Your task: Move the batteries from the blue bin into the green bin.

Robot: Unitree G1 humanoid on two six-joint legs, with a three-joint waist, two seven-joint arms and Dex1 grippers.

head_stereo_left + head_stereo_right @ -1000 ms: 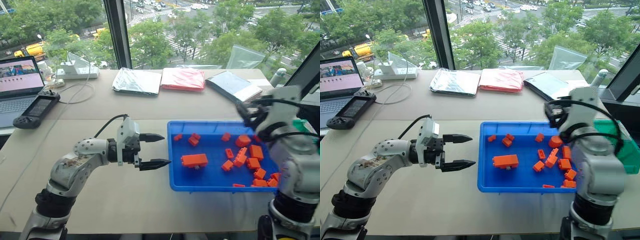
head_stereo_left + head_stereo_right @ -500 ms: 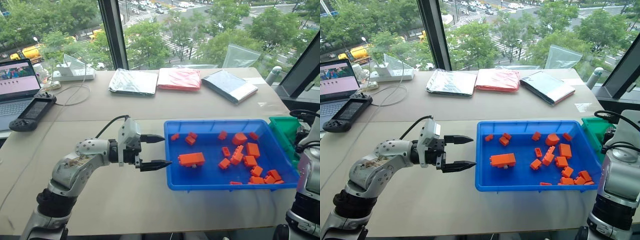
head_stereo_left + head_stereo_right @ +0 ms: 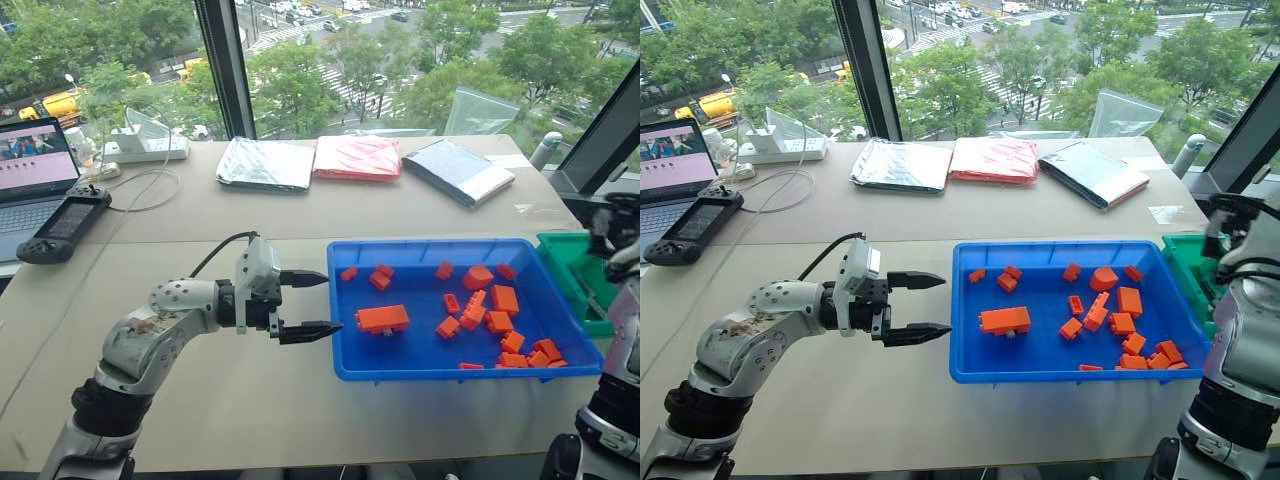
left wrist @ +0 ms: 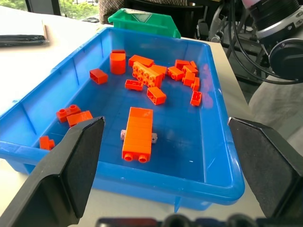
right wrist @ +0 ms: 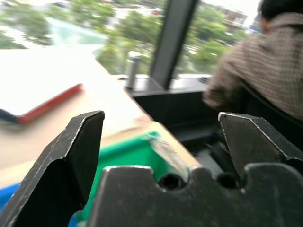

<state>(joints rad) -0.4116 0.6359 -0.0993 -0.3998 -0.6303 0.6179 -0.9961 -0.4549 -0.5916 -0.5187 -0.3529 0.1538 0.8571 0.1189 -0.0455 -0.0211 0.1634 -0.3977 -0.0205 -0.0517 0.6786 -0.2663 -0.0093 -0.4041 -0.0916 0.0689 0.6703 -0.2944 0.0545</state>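
The blue bin (image 3: 341, 300) lies on the table with several batteries in it, shaped like orange bricks; the largest (image 3: 385, 319) is near its left end. My left gripper (image 3: 331, 301) hovers level just outside the bin's left wall, open and empty, pointing at that wall. The small green bin (image 3: 563, 262) stands against the blue bin's right end. In the right wrist view my right gripper (image 5: 158, 118) is open with nothing between its fingers, and the green bin (image 5: 128, 156) lies just below and ahead of it. I cannot see inside the green bin.
A laptop (image 3: 35, 160), a handheld console (image 3: 65, 222) and a power strip (image 3: 150, 147) are at the far left. A silver pouch (image 3: 270, 163), a red pouch (image 3: 362, 158) and a dark folder (image 3: 460, 170) lie along the back. A person in a plaid shirt (image 5: 265, 61) sits beyond the table's right end.
My right arm has swung right, from over the blue bin's right part to the green bin. The left arm has kept still. The head camera has shifted a little.
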